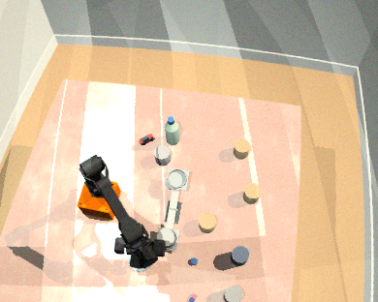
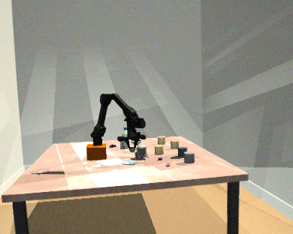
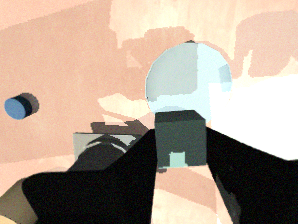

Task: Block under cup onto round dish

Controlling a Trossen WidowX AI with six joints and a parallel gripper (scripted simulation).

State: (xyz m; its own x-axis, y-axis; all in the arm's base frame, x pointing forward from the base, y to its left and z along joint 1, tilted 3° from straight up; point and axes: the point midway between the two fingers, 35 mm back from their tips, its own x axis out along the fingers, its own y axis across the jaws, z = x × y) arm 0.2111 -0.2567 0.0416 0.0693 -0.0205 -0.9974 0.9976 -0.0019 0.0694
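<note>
My gripper [image 1: 142, 257] [image 2: 132, 149] [image 3: 177, 132] is shut on a dark green block [image 3: 181, 132]. It holds the block raised above the table, near the pale blue round dish [image 1: 141, 269] [image 2: 129, 163] [image 3: 175, 75]. In the top view the arm covers most of the dish. In the wrist view the dish lies just beyond the block. A grey cup [image 1: 167, 237] [image 2: 141, 151] stands on the near end of the balance [image 1: 173, 199], close beside the gripper. The far end carries no cup. The other grey cup [image 1: 162, 156] [image 2: 122, 145] stands off the balance, by the bottle.
The green bottle [image 1: 172, 134] and a small toy car [image 1: 146, 139] are beyond the balance. Tan cylinders [image 1: 207, 224] [image 1: 251, 194] [image 1: 241, 149], a dark blue one [image 1: 239, 256] and a grey one [image 1: 234, 294] stand right. A small blue cylinder [image 1: 193, 261] [image 3: 18, 108] lies nearer the dish.
</note>
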